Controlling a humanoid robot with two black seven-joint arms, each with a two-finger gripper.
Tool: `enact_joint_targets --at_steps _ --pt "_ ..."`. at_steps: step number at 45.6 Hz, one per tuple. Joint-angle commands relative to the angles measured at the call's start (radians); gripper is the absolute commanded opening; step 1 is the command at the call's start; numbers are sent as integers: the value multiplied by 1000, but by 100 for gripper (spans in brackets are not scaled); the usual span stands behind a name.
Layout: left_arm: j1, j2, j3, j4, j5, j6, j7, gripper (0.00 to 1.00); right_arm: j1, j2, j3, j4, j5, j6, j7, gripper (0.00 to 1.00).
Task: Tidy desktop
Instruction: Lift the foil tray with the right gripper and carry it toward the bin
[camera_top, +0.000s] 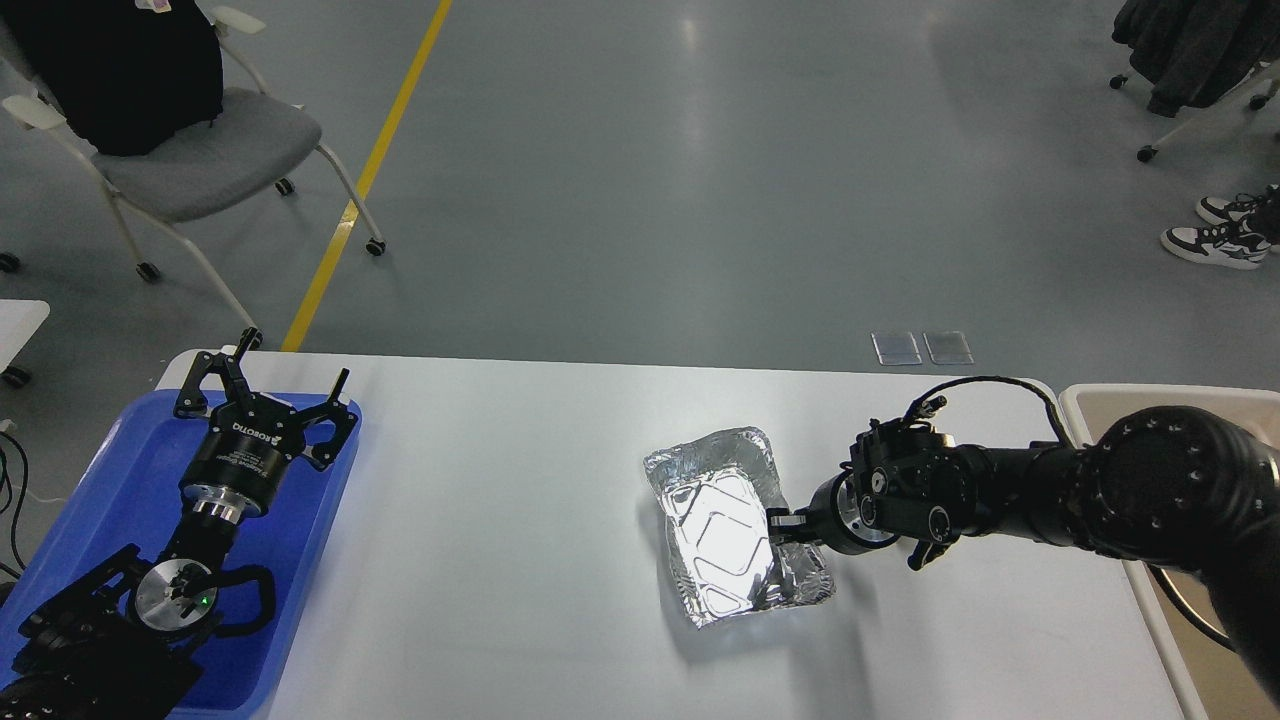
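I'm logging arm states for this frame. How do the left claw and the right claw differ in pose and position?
The left claw hangs over the blue tray with its fingers spread wide; the right claw is at the right rim of the foil container, and its fingers are closed on that rim. The left claw points away from the robot; the right claw points mostly straight down. Both are black.
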Motion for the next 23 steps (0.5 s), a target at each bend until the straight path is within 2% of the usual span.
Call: enact_joint_targets --at_steps 1,14,23 --pt "0 0 0 0 0 0 0 99 -1 0 0 3 -2 -12 24 0" --pt "0 0 0 0 0 0 0 99 -1 0 0 8 -3 -13 62 0" --pt "0 0 0 0 0 1 0 99 6 0 0 16 11 -6 71 0"
